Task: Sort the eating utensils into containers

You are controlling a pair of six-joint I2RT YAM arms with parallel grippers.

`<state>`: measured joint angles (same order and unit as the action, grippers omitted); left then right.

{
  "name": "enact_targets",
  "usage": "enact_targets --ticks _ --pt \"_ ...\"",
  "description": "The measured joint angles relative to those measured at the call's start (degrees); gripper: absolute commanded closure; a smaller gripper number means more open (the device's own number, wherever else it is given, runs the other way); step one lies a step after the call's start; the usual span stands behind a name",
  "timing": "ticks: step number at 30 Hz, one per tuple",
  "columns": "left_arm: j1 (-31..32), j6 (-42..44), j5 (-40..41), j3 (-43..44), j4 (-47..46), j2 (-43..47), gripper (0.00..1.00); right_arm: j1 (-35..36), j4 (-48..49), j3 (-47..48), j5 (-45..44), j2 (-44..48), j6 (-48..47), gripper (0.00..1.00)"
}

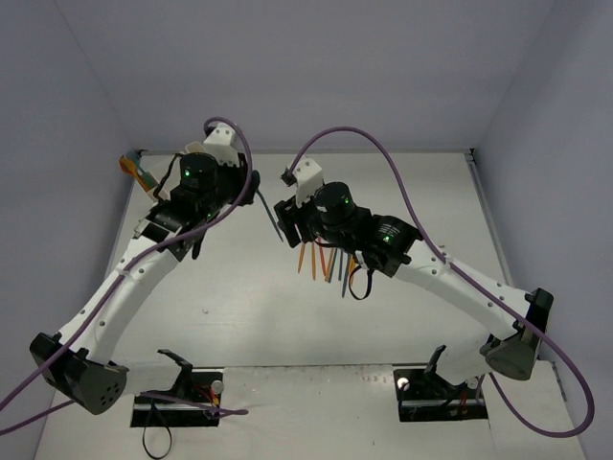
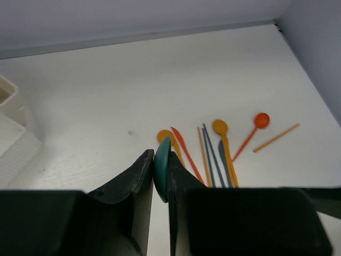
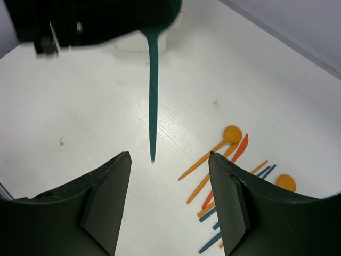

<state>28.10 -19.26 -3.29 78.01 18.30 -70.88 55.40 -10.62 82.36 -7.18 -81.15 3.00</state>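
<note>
Top external view: your left gripper (image 1: 253,192), upper centre of the frame, is clenched on a slim teal plastic spoon (image 1: 269,217) that hangs clear of the white table (image 1: 402,211). Your right gripper (image 1: 290,228) sits just beside the spoon's lower end. A loose fan of orange, red and blue plastic utensils (image 1: 326,262) lies on the table at centre frame.

Left wrist view: the black fingers (image 2: 136,181) pinch the teal bowl edge-on at lower centre. The white plastic bin block (image 2: 13,138) shows at the left edge, well apart from the fan at centre right. A red-orange round-bowled spoon (image 2: 254,128) and a thin orange stick (image 2: 276,137) lie at the fan's right side.

Right wrist view: the right jaws stand apart with nothing in them. The teal handle dangles from upper centre, its tip touching neither jaw.

You should expect the spoon to be very light, stiff and slick. Held only by its curved bowl, it may pivot or slide, so carry it gently. For the flat ones on the table, a mid-handle pinch looks safest.
</note>
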Motion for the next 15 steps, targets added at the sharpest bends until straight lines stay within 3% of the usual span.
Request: enact_targets --ticks 6,15 --pt "-13.81 3.18 -2.16 4.17 -2.26 -6.46 1.0 -3.25 0.29 -4.83 -0.51 1.42 -0.08 0.37" --pt "-28.78 7.7 -4.75 23.96 -9.94 -26.09 1.0 -12.56 0.1 -12.21 0.78 7.0 0.01 0.37"
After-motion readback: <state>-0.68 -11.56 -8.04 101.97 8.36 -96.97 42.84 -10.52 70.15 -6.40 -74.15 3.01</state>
